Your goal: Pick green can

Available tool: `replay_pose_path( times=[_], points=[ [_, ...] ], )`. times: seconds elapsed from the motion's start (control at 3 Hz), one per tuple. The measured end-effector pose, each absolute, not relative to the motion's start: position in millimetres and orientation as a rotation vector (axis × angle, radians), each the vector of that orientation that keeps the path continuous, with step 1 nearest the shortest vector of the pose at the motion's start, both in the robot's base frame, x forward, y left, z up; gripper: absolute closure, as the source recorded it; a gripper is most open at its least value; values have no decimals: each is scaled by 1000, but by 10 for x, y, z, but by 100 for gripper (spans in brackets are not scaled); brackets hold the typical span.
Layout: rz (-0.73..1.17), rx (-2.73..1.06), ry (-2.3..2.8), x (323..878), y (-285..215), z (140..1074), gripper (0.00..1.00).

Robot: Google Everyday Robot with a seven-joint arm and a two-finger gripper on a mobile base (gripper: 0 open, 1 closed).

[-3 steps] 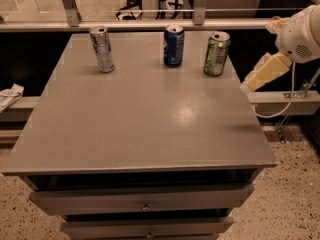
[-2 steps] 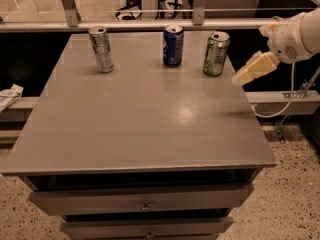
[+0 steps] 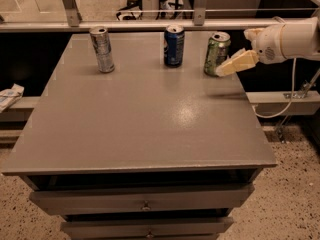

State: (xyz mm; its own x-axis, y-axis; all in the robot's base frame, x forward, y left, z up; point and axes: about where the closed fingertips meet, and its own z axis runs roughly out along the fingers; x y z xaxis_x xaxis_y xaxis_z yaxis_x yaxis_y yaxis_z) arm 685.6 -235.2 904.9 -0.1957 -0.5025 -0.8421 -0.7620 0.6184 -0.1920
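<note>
The green can [image 3: 216, 53] stands upright near the far right corner of the grey table [image 3: 140, 114]. It has a light green body and a silver top with a pull tab. My gripper [image 3: 231, 65] comes in from the right on a white arm. Its pale yellow fingers [image 3: 239, 63] point left and down, with the tip right beside the can's lower right side. I cannot tell whether it touches the can.
A dark blue can [image 3: 173, 45] stands left of the green can. A slimmer silver can [image 3: 102, 49] stands at the far left. A metal rail [image 3: 130, 25] runs behind the table. Drawers [image 3: 145, 201] are below the front edge. A cable [image 3: 280, 104] hangs at right.
My gripper has moved left and slightly down, from off the table's right edge to right beside the green can. The cans have not moved.
</note>
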Motion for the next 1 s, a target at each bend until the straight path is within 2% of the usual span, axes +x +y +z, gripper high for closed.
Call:
replay_pose_path(
  times=[0.67,1.0],
  points=[
    [446,-917,1751,7321,-2238,8923,0],
    [480,-887,1714,7380,-2261,8866,15]
  ],
)
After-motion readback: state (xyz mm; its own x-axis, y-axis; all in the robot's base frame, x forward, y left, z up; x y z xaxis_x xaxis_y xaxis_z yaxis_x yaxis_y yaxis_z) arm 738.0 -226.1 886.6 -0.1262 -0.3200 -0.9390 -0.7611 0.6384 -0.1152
